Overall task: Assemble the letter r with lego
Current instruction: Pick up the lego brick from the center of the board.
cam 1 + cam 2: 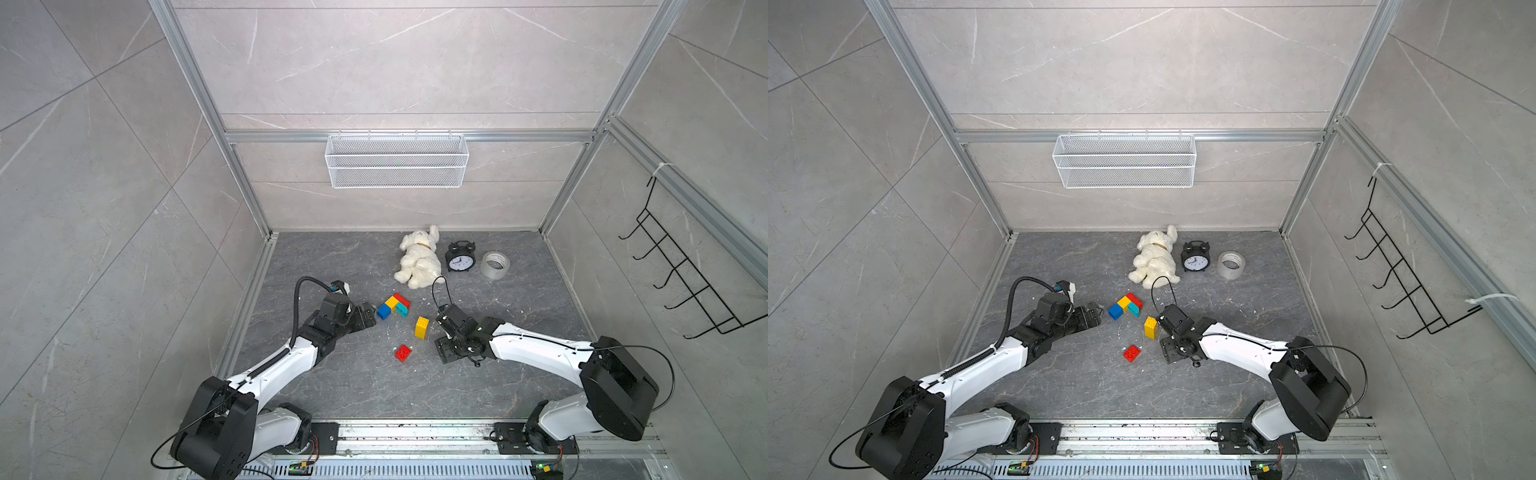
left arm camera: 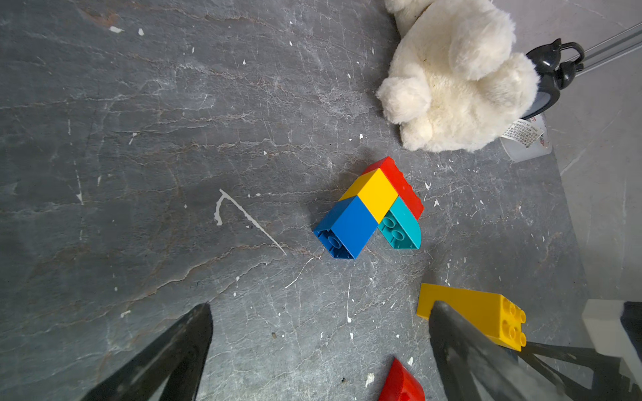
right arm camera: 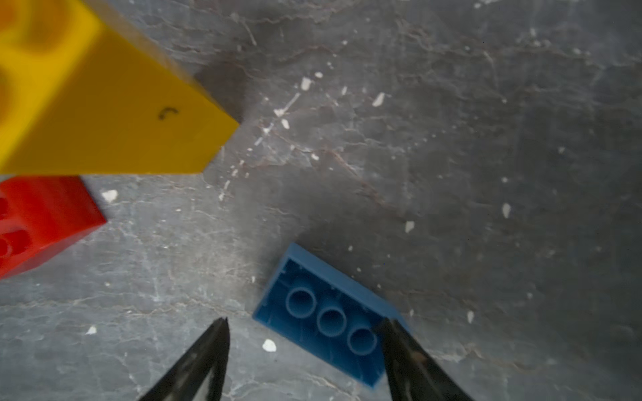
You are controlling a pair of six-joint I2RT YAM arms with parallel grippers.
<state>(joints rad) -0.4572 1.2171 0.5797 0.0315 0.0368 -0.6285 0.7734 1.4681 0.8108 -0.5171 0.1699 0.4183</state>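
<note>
A joined cluster of lego point(image 1: 392, 306) point(image 1: 1125, 305) point(image 2: 364, 208) lies mid-table: blue, yellow, red and teal bricks. My left gripper point(image 1: 371, 316) point(image 1: 1096, 313) point(image 2: 321, 305) is just left of it, open and empty. A tall yellow piece point(image 1: 422, 327) point(image 1: 1150, 327) point(image 2: 486, 312) point(image 3: 104, 121) stands upright nearer the front. A loose red brick point(image 1: 403, 353) point(image 1: 1132, 353) point(image 3: 41, 222) lies in front of that. In the right wrist view a blue brick point(image 3: 326, 312) lies upside down, hollow underside showing, between the spread fingers of my right gripper point(image 3: 305, 320) point(image 1: 438, 336); one fingertip overlaps its end, the other stands apart. The top views hide this brick.
A white plush toy point(image 1: 419, 259), a black alarm clock point(image 1: 459, 259) and a tape roll point(image 1: 495, 264) stand at the back of the table. A wire basket point(image 1: 397, 162) hangs on the back wall. A black hook rack point(image 1: 681, 282) hangs on the right wall.
</note>
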